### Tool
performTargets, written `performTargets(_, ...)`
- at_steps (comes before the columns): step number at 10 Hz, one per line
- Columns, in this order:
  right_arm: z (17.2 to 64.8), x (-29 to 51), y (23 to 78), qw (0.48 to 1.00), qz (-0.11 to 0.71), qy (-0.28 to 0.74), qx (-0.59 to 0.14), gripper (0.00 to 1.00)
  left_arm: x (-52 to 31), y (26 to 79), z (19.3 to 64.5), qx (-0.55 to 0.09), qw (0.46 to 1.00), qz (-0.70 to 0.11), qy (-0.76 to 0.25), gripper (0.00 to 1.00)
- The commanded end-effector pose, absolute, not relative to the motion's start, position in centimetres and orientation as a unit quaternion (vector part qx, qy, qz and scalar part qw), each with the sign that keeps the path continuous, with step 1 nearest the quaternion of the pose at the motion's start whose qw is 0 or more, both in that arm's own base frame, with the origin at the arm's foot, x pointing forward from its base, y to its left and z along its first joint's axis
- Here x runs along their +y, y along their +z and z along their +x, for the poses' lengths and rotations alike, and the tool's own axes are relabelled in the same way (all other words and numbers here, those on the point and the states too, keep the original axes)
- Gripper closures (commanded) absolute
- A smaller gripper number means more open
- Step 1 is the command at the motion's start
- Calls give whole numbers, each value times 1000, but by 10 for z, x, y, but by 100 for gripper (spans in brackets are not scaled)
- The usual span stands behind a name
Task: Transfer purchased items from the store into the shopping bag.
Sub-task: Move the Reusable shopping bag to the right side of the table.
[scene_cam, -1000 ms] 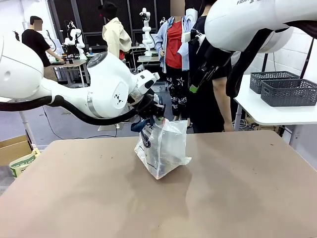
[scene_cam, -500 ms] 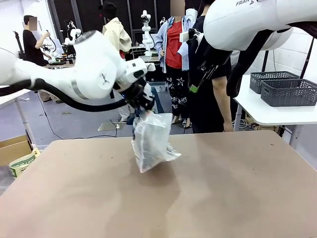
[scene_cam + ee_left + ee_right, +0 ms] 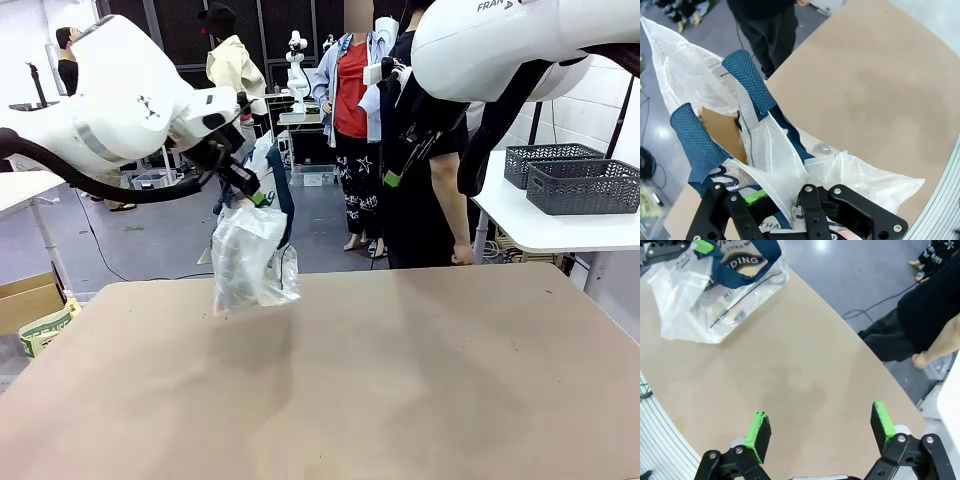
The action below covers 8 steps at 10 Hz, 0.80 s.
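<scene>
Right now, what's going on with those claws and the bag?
Left claw shut on bag, bag lifted off table. Right claw open, holding nothing, above table. Nothing in the way.

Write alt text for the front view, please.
The robot's left gripper, shut on the top of the shopping bag, holds it up over the far left part of the brown table. A person in black stands at the far edge.
</scene>
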State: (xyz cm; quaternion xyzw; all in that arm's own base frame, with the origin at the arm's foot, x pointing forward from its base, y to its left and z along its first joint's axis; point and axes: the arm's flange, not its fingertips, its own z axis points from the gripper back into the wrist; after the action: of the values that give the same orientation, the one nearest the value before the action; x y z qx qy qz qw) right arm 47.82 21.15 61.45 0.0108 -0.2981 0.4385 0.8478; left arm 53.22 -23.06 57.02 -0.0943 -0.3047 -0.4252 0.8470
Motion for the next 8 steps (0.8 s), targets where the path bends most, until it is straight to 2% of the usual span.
performTargets(1, 476, 210, 611, 853, 7, 433, -293, 0, -188, 575, 515, -300, 842, -80, -441, 100)
performTargets(4, 476, 210, 611, 853, 7, 433, -293, 0, -146, 572, 488, -301, 855, -37, -421, 100)
performTargets(6, 476, 210, 611, 853, 7, 433, -293, 0, -134, 570, 477, -318, 854, -40, -409, 100)
performTargets(7, 476, 210, 611, 853, 7, 433, -293, 0, -142, 563, 495, -287, 859, -51, -420, 100)
performTargets(8, 476, 210, 611, 853, 7, 433, -293, 0, -142, 563, 495, -287, 859, -51, -420, 100)
